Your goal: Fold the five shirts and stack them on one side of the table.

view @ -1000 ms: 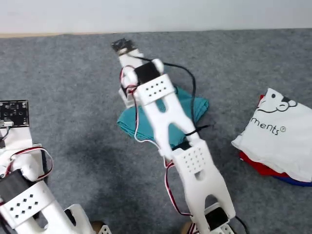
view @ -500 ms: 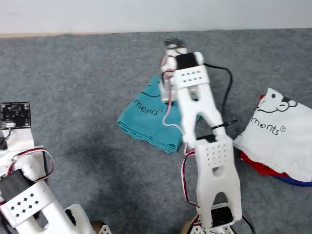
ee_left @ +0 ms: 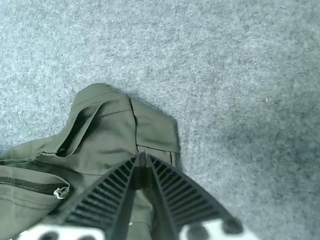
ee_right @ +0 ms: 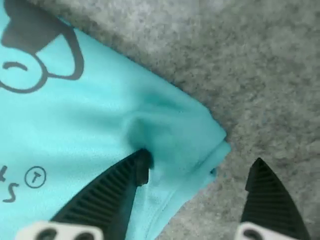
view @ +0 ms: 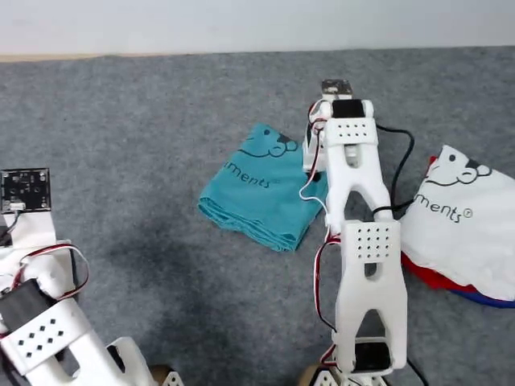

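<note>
The right gripper [ee_right: 200,165] is spread wide astride a corner of the one folded teal shirt [view: 257,193] on the counter [view: 121,121]; pinching only the top layer would likely unfold it. The left gripper [ee_left: 140,162] is clenched over one olive shirt [ee_left: 100,135]; three more form the stack [view: 463,217], five in all.

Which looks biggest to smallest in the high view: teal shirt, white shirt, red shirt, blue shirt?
1. teal shirt and white shirt: about alike; white runs off frame, so no ranking.
2. red shirt: a strip under the white.
3. blue shirt: thinnest sliver.
</note>
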{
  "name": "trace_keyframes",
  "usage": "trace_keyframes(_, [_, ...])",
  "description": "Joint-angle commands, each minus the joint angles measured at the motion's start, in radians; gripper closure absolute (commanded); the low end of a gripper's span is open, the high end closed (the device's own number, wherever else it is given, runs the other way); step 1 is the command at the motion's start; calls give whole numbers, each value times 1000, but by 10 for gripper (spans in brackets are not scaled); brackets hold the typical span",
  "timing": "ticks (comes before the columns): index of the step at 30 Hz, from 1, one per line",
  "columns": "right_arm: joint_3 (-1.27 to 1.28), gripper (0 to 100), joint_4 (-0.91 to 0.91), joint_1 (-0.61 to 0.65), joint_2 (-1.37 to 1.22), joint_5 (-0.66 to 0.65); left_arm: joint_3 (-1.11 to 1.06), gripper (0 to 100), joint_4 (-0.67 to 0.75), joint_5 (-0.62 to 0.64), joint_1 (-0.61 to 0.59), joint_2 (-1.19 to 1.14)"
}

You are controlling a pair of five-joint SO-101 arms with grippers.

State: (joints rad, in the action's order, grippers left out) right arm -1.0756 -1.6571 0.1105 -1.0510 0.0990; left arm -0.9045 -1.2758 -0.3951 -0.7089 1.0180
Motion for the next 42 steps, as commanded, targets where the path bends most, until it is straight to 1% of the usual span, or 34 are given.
trace_keyframes(1, [-106, 685, -73, 27, 101, 9, 15, 993, 18, -3, 5, 11])
trace_keyframes(3, [-149, 685, -133, 54, 114, 31, 15, 993, 20, -3, 5, 11])
trace_keyframes(8, [-149, 685, -142, 91, 162, 279, 13, 993, 20, -5, 5, 11])
trace_keyframes(12, [-64, 682, -140, 137, 205, 448, 15, 993, 20, -6, 5, 11])
trace_keyframes(15, [-5, 679, -139, 157, 217, 520, 15, 993, 20, -8, 5, 11])
trace_keyframes(17, [23, 645, -139, 165, 209, 554, 15, 993, 18, -8, 5, 11])
trace_keyframes(19, [43, 583, -137, 168, 189, 601, 15, 993, 18, -8, 5, 11])
trace_keyframes(21, [44, 527, -136, 176, 154, 626, 15, 993, 20, -8, 5, 11])
trace_keyframes(23, [43, 508, -125, 185, 111, 631, 15, 993, 20, -8, 5, 11])
trace_keyframes(27, [43, 528, -56, 203, 38, 629, 8, 993, 21, -8, 6, 11])
trace_keyframes(31, [43, 527, 42, 208, -53, 629, 8, 993, 21, -8, 6, 11])
trace_keyframes(34, [35, 533, 45, 208, -104, 629, 8, 993, 21, -8, 5, 11])
trace_keyframes(36, [5, 589, 25, 206, -111, 626, 8, 993, 21, -8, 5, 11])
trace_keyframes(42, [-5, 905, 5, 208, -124, 534, 8, 993, 37, -8, 5, 8])
